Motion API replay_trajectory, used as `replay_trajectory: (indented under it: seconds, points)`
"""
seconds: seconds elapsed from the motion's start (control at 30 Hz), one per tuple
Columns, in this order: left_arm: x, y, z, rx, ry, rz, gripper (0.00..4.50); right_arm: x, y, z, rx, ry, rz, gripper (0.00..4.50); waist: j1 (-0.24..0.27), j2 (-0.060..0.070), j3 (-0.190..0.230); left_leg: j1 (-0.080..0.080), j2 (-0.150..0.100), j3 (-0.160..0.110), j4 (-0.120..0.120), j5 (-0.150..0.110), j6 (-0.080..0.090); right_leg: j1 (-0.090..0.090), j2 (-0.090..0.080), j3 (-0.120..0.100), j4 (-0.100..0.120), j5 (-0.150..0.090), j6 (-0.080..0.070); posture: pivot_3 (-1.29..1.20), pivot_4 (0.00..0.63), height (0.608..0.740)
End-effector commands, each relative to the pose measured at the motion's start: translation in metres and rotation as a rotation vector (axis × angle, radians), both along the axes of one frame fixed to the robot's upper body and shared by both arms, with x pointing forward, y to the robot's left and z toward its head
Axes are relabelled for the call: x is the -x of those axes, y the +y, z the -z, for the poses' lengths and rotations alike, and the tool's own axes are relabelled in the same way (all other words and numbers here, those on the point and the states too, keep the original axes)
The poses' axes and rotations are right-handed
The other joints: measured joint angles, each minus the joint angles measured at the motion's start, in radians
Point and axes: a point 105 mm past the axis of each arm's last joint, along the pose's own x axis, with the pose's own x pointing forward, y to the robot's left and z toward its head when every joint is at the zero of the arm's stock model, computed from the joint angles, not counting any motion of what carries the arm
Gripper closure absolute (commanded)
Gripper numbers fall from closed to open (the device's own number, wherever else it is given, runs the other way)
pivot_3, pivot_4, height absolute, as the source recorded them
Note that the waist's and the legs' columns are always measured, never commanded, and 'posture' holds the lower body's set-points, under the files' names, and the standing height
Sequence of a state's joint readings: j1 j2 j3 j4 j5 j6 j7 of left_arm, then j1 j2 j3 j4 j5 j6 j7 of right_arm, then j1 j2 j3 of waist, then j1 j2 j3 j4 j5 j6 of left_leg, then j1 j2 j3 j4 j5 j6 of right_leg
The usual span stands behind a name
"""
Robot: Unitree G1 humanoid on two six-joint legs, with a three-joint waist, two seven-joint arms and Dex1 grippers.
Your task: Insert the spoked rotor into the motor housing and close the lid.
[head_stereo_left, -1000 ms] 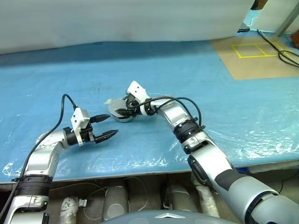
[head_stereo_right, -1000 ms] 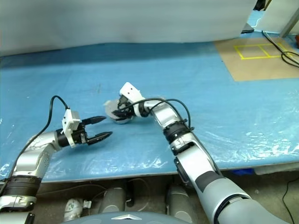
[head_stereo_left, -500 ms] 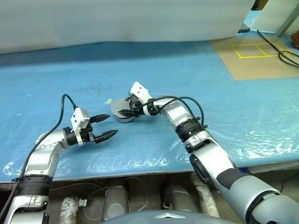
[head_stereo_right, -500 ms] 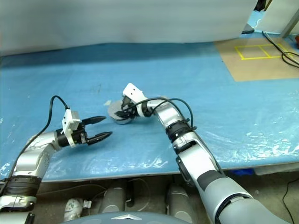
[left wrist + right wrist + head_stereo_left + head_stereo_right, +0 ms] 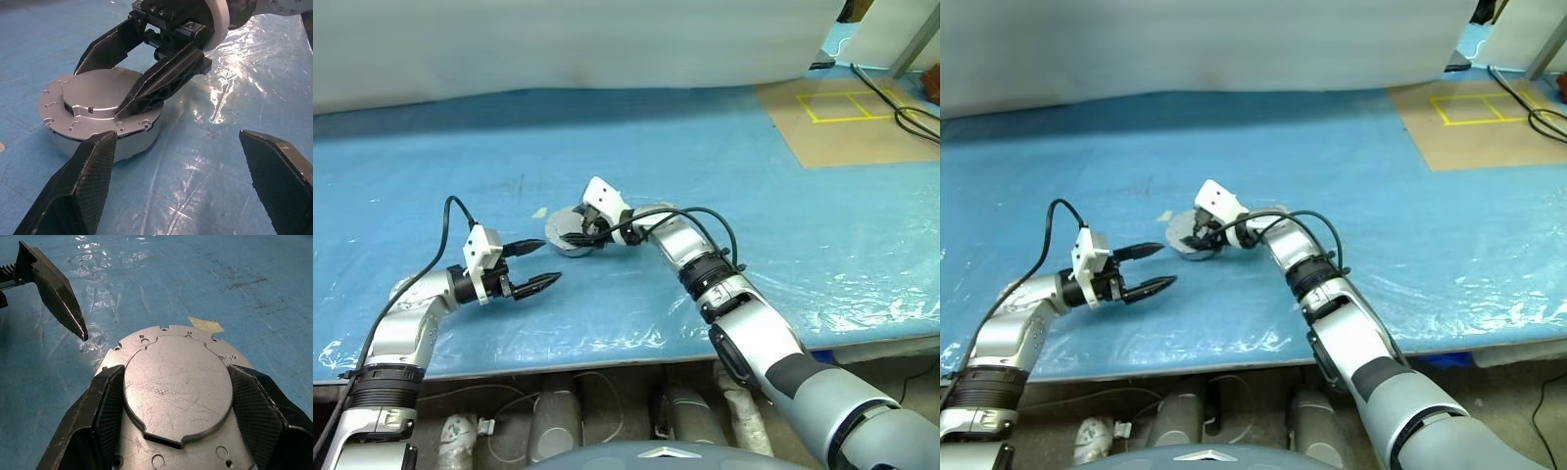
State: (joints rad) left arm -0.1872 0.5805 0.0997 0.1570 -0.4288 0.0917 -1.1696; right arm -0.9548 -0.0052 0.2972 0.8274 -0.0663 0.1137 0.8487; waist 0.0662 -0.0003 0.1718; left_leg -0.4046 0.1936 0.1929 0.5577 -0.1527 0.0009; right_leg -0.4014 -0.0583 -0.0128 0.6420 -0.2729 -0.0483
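Right tool (image 5: 570, 236): fingers spread wide across the top of the lid (image 5: 178, 391), one at each side of its raised round centre; whether they press on it I cannot tell.
Lid: seated flat on the motor housing (image 5: 124, 142), which stands on the blue-covered table (image 5: 783, 225).
Left tool (image 5: 540, 264): jaws wide apart, holding nothing, levelled at the housing from just beside it.
Key relation: housing lies directly under the right tool, which is nearer.
Count: one lid, one housing, two tools.
Judgement: lid looks closed.
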Motion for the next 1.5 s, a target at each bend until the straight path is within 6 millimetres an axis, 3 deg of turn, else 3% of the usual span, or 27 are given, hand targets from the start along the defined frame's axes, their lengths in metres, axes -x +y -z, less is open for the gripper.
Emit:
replay_trajectory:
  seconds: [0.03,0.23,0.47,0.73,1.2,1.43,1.5]
  points:
    - [0.0,0.0,-0.004,0.003,-0.025,0.004,0.26,0.003,-0.007,0.019,0.047,0.072,0.0,1.54,0.001,0.0,0.0,0.0,0.0,0.0,0.001,0.0,0.0,0.0,0.0,0.0,0.0,0.0,0.0,0.0,0.15,0.74]
    - [0.001,-0.001,-0.004,0.004,-0.024,0.003,0.26,-0.006,-0.022,0.03,0.084,0.119,0.069,1.54,0.002,0.0,0.0,0.002,0.0,0.0,0.002,0.0,0.0,0.003,0.0,0.0,0.0,0.0,0.0,0.0,0.15,0.74]
    - [0.001,-0.001,-0.004,0.001,-0.022,0.008,0.26,-0.002,-0.014,0.005,-0.031,0.175,0.0,1.54,0.005,0.0,0.0,0.003,0.001,0.0,0.004,0.0,0.0,0.005,-0.001,0.0,-0.001,0.0,0.0,0.0,0.15,0.74]
    - [0.001,-0.002,-0.004,0.005,-0.022,0.013,0.26,0.002,-0.011,0.003,-0.043,0.186,-0.019,1.54,0.003,0.0,0.0,0.0,0.002,0.0,0.003,0.0,0.0,0.003,0.0,-0.001,-0.001,0.0,0.0,0.0,0.15,0.74]
    - [0.001,-0.002,-0.005,0.006,-0.023,0.011,0.26,0.007,-0.015,0.015,0.022,0.114,-0.061,1.54,0.003,0.0,0.0,0.0,0.003,0.0,0.004,0.0,0.0,0.003,0.0,-0.001,-0.001,0.0,-0.001,0.0,0.15,0.74]
    - [0.001,-0.002,-0.005,0.005,-0.024,0.01,0.26,0.001,-0.032,0.044,0.16,0.142,0.015,1.54,0.003,0.0,0.0,0.003,0.003,0.0,0.004,0.0,0.0,0.004,0.0,-0.001,-0.001,0.0,-0.001,0.0,0.15,0.74]
    - [0.0,-0.002,-0.005,0.007,-0.024,0.009,0.26,0.0,-0.031,0.04,0.124,0.166,0.028,1.54,0.002,0.0,0.0,0.005,0.003,0.0,0.004,0.0,0.0,0.007,0.0,-0.001,-0.001,0.0,-0.001,0.0,0.15,0.74]
